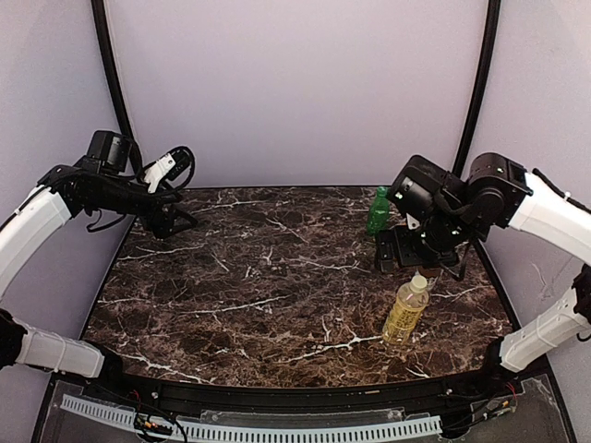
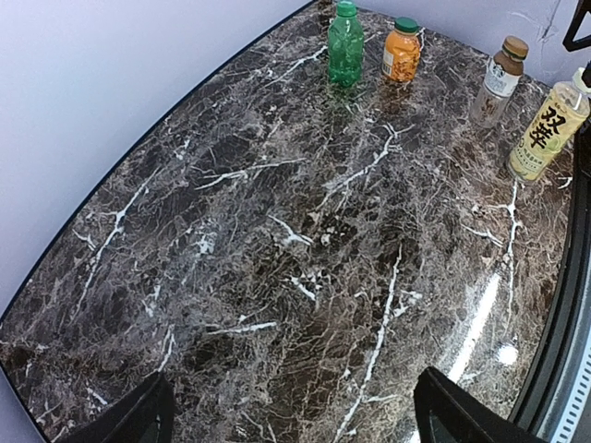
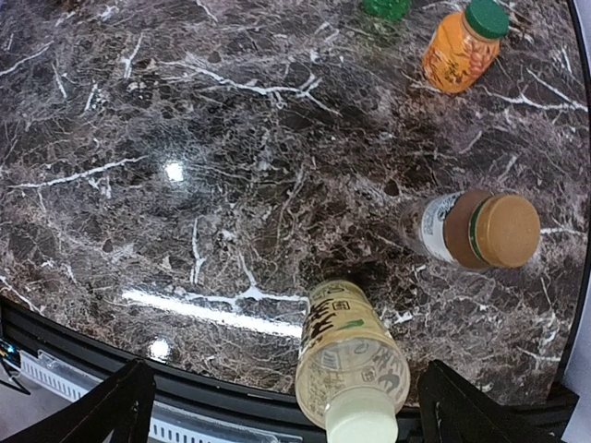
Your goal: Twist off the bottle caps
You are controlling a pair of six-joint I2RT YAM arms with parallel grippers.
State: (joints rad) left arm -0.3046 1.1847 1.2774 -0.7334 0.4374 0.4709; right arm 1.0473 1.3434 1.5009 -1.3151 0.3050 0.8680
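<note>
Right wrist view: the right gripper (image 3: pixel 284 388) hangs wide apart and empty over the tall clear plastic bottle of yellow liquid (image 3: pixel 346 355), which stands upright on the dark marble tabletop (image 3: pixel 185 138). The gripper should centre squarely on the bottle's white cap (image 3: pixel 362 426) before closing. The left gripper (image 2: pixel 294 406), equally spread and empty, could steady the body.

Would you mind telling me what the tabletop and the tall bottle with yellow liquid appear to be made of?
Tabletop: looks like polished dark marble or a marble-print laminate; white veins and bright glare spots. Tall bottle: probably clear glossy plastic; the yellow liquid shows through its wall.
</note>
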